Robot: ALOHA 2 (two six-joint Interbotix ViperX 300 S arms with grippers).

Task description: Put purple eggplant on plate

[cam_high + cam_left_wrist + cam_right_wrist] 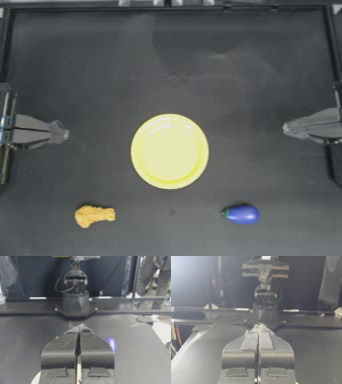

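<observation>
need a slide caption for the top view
Start: purple eggplant and orange nugget lie below the empty yellow plate; left gripper and right gripper parked shut at the sides.

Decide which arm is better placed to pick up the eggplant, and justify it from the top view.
Right. The eggplant lies on the right gripper's side of the plate; the left gripper would have to reach across. Both are parked, shut.

plate [169, 151] sitting mid-table; purple eggplant [242, 214] lying off plate, toward its lower right; nugget [94, 215] lying toward lower left; left gripper [61, 133] and right gripper [288, 129] flanking plate, well apart.
</observation>
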